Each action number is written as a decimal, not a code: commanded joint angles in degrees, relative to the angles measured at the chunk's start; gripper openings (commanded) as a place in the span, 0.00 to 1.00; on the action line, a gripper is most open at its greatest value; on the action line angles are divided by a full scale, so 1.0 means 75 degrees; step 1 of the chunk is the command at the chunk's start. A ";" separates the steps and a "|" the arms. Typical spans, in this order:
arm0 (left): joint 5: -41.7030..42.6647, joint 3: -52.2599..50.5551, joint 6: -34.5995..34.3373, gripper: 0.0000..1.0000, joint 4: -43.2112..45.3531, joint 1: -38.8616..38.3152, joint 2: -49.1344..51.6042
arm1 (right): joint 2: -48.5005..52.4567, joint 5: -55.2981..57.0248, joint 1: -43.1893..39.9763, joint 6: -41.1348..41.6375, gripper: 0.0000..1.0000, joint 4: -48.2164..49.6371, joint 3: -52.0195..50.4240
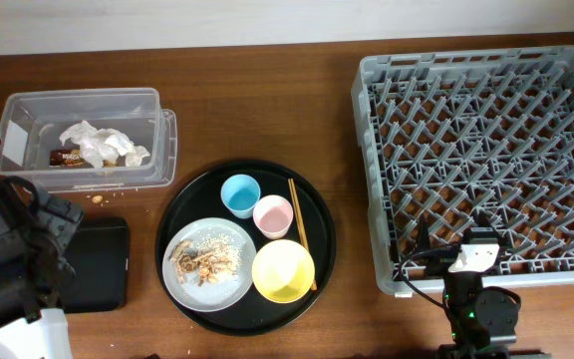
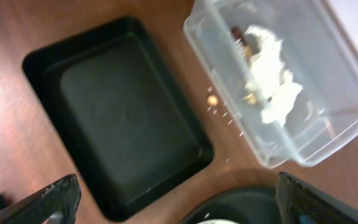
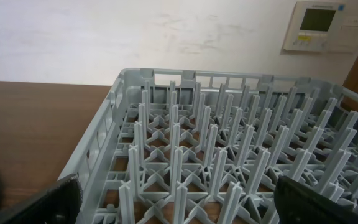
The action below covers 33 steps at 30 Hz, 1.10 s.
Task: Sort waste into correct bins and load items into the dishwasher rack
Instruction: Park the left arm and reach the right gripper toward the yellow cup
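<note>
On the brown wooden table (image 1: 267, 100), near the middle, a large round black tray (image 1: 324, 214) carries the dishes. A small light-blue cup (image 1: 239, 194) stands just beside a small pink cup (image 1: 273, 215), with a yellow bowl (image 1: 283, 270) in front of them. A round pale grey plate (image 1: 217, 296) sits at the left with beige-brown food scraps (image 1: 204, 261) heaped on it. A pair of thin wooden chopsticks (image 1: 300, 234) lies along the right of the pink cup and the bowl, inside the tray's rim.

At the back left stands a clear rectangular plastic tub (image 1: 78, 97); crumpled white tissue (image 1: 98, 143) and a shiny gold-brown snack wrapper (image 1: 65, 157) lie in it. A few loose crumbs sit on the table just in front of the tub. A shallow black rectangular tray (image 1: 103, 264) lies nearer the front edge. The left pincer (image 2: 179, 202) hangs above the table by this tray, its fingers spread wide and holding nothing.

A large square grey plastic dishwasher rack (image 1: 364, 150) with upright pegs fills the right side. The right pincer (image 3: 179, 205) is at the rack's near edge, fingers likewise wide apart and gripping nothing.
</note>
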 commanded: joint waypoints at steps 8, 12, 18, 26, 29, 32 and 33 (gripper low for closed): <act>-0.0003 0.0003 -0.0017 0.99 -0.0405 0.0044 -0.0044 | -0.0044 0.0012 -0.0035 0.0006 0.99 -0.0050 -0.0050; -0.0003 0.0003 -0.0017 0.99 -0.0405 0.0044 -0.0044 | -0.0044 0.0012 -0.0035 0.0006 0.99 -0.0050 -0.0050; -0.0003 0.0003 -0.0017 0.99 -0.0405 0.0044 -0.0044 | -0.0044 0.0012 -0.0035 0.0006 0.99 -0.0050 -0.0050; -0.0003 0.0003 -0.0017 0.99 -0.0405 0.0044 -0.0044 | -0.0044 -0.1070 -0.0026 0.0909 0.99 0.0478 -0.0050; -0.0003 0.0003 -0.0017 0.99 -0.0408 0.0044 -0.0044 | -0.0044 -0.4806 -0.0026 0.4205 0.99 0.0973 -0.0050; -0.0003 0.0003 -0.0017 0.99 -0.0405 0.0044 -0.0044 | -0.0044 -0.6709 -0.0029 0.8070 0.98 0.1253 -0.0050; -0.0003 0.0003 -0.0017 0.99 -0.0405 0.0044 -0.0044 | -0.0044 -0.6496 -0.0029 0.9160 0.99 0.1288 -0.0050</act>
